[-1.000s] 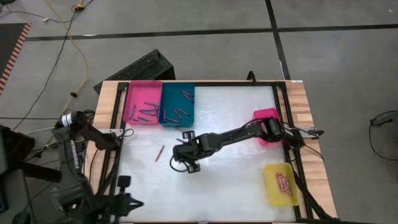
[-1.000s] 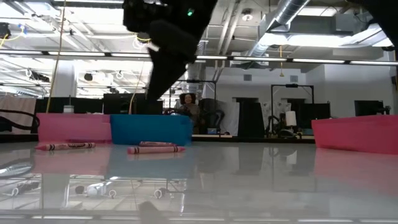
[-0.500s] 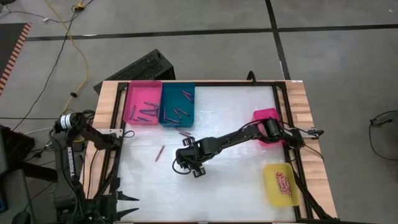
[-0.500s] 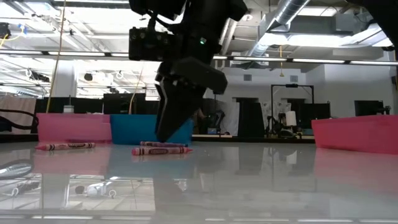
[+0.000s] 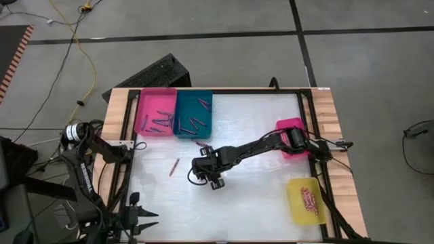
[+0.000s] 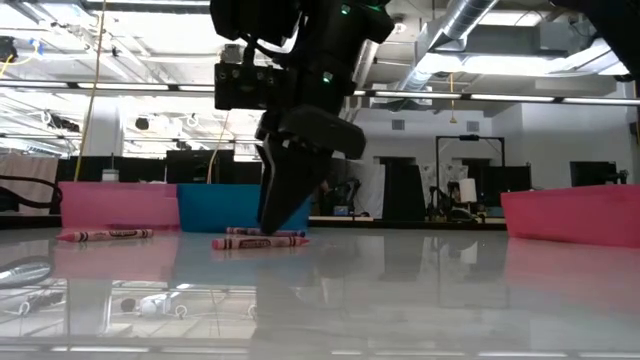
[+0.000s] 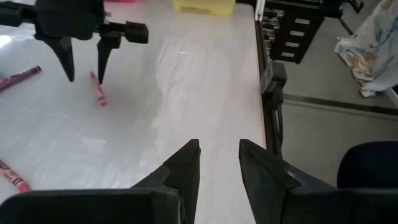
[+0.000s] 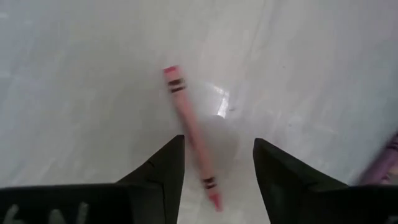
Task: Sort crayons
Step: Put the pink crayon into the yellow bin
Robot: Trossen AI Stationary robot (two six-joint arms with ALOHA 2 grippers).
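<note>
My right gripper (image 8: 217,168) hangs open, fingers pointing down, just above the white table near its middle (image 5: 205,173). A pink-red crayon (image 8: 189,140) lies flat on the table between its fingers, nearer one finger; I see no touch. It also shows in the left wrist view (image 7: 97,88) and the low view (image 6: 258,242). A purple crayon (image 5: 201,144) lies by the blue tray, and a red crayon (image 5: 174,167) lies to the left. My left gripper (image 7: 217,155) is open and empty at the near left corner (image 5: 141,218).
A pink tray (image 5: 154,112) and a blue tray (image 5: 193,114), each with several crayons, stand at the far left. Another pink tray (image 5: 290,126) sits at the right edge under my right arm. A yellow tray (image 5: 306,200) stands near right.
My right gripper has come down toward the table and now stands with its fingertips just above the table, around the pink-red crayon. My left arm has shifted a little at the near left corner. The two crayons by my right gripper have shifted a little to the right; the one to the left has stayed where it was.
</note>
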